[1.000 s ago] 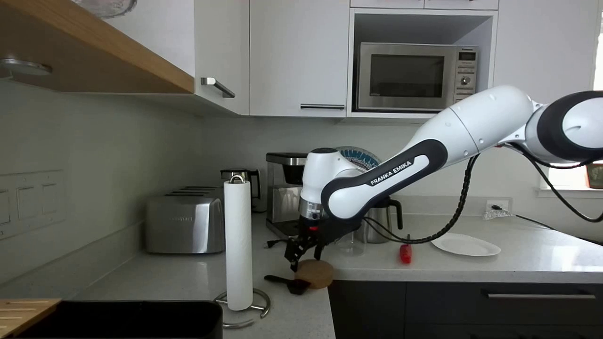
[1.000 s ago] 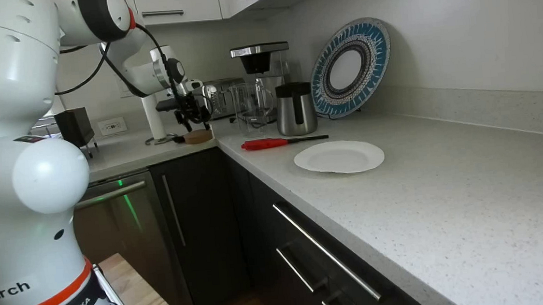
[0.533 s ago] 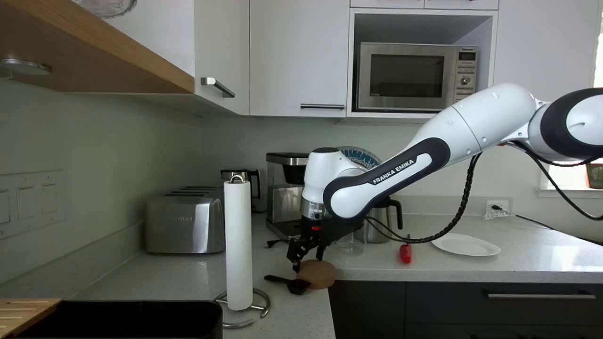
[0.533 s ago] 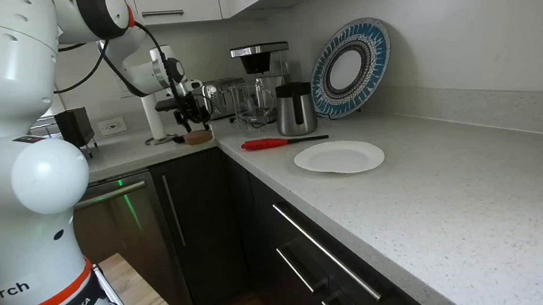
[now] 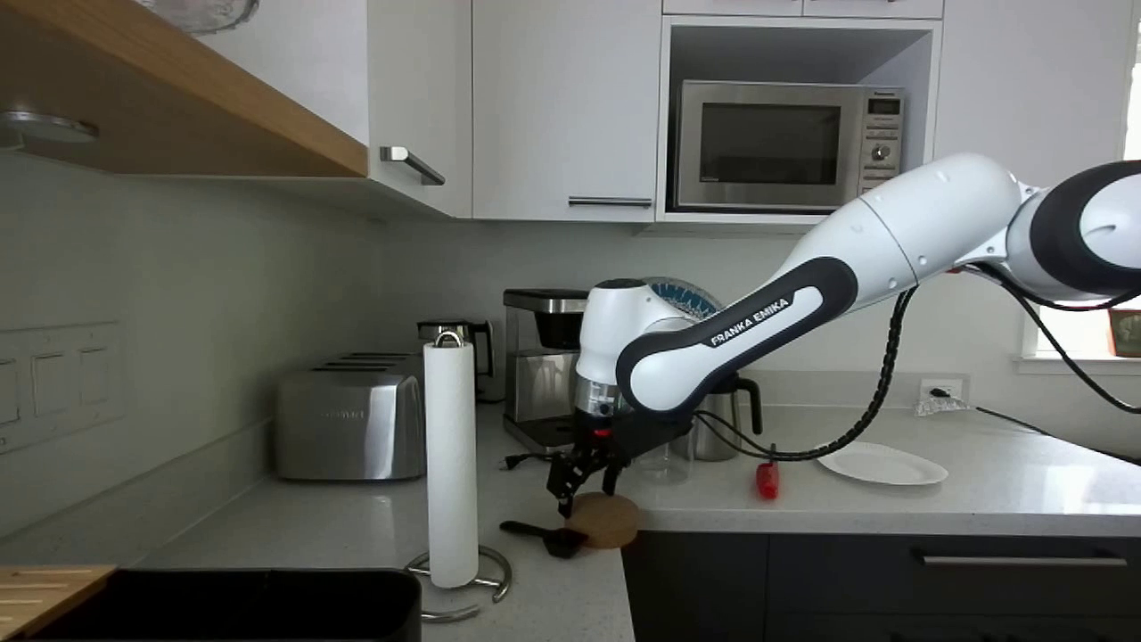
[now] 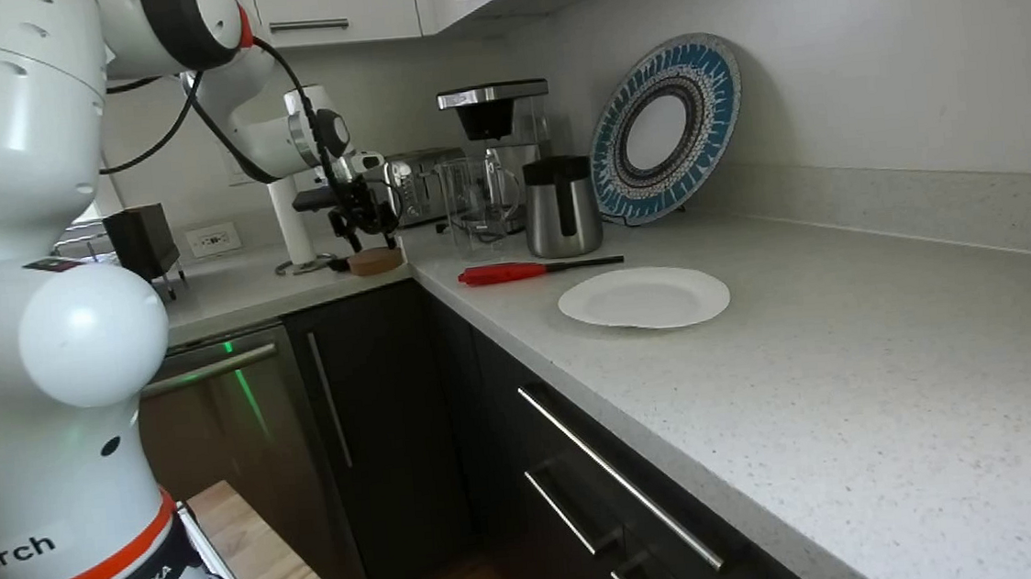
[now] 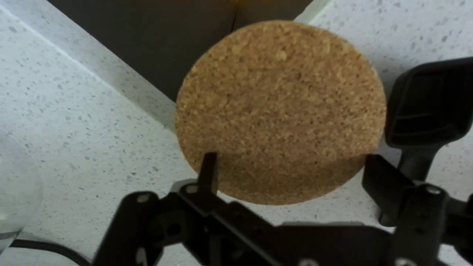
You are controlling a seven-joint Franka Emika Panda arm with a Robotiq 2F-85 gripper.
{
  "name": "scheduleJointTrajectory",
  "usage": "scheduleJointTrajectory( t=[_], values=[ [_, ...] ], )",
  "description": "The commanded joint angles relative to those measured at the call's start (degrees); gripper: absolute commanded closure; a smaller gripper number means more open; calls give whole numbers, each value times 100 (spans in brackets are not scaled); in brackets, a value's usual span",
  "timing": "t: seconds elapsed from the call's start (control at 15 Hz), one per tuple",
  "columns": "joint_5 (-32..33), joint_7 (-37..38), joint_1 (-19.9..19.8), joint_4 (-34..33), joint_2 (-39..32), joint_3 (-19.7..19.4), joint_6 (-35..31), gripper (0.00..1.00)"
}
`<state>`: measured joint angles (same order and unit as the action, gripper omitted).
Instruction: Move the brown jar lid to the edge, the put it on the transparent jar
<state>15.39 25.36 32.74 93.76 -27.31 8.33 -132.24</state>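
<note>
Over the counter edge (image 7: 111,69) juts the brown jar lid (image 7: 281,111), flat, round face pointing up, its diameter level! We see the gripper (image 7: 291,161) beside the edge, jaws wide apart; touching the lid or not, we cannot tell. Back from the edge: black scoop (image 7: 430,107), upright transparent jar (image 5: 667,465); farther still, steel kettle (image 6: 552,222).

The gripper (image 6: 373,244) was held spread at the brown jar lid (image 6: 375,263); contact could not be told. To the gripper's right, in an exterior view, the transparent jar (image 6: 465,209) was seen, then the steel kettle (image 6: 544,220).
</note>
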Motion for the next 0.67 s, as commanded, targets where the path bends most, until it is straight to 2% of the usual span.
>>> scheduleJointTrajectory(
  t=[0.0,0.27,0.6],
  values=[
    [-25,-66,-66,163,140,44,15,0],
    [-64,-53,-98,-54,144,51,48,0],
    [-767,-423,-384,25,534,371,335,0]
  ],
)
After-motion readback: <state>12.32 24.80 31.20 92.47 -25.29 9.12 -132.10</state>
